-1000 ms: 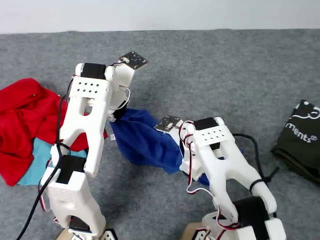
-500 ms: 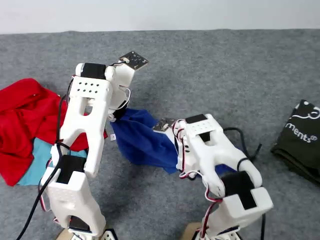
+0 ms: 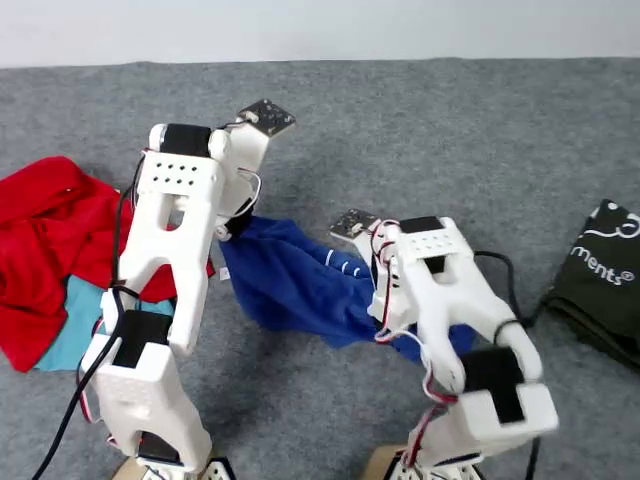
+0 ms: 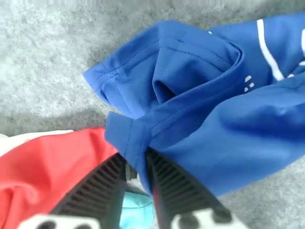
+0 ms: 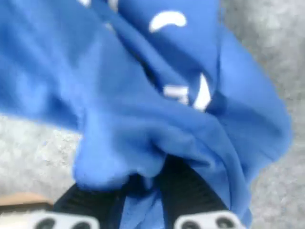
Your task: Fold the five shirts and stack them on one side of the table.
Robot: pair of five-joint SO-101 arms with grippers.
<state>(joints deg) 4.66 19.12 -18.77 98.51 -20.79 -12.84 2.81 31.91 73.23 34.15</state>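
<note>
A blue shirt (image 3: pixel 300 285) with white markings hangs crumpled between the two arms above the grey table. My left gripper (image 4: pixel 137 168) is shut on a hem corner of the blue shirt (image 4: pixel 205 109), beside the red shirt (image 4: pixel 52 167). My right gripper (image 5: pixel 150 183) is shut on a bunched fold of the blue shirt (image 5: pixel 143 95) at its other end. In the high view the left arm (image 3: pixel 175 230) stands over the shirt's left end and the right arm (image 3: pixel 430 290) over its right end.
A red shirt (image 3: pixel 50 240) lies heaped at the left edge over a light blue shirt (image 3: pixel 75 320). A folded black shirt (image 3: pixel 600 275) with white print sits at the right edge. Bare grey table (image 3: pixel 440 130) stretches behind the arms.
The right gripper has closed on its end of the blue shirt, which now shows its white markings. The left arm has stayed put.
</note>
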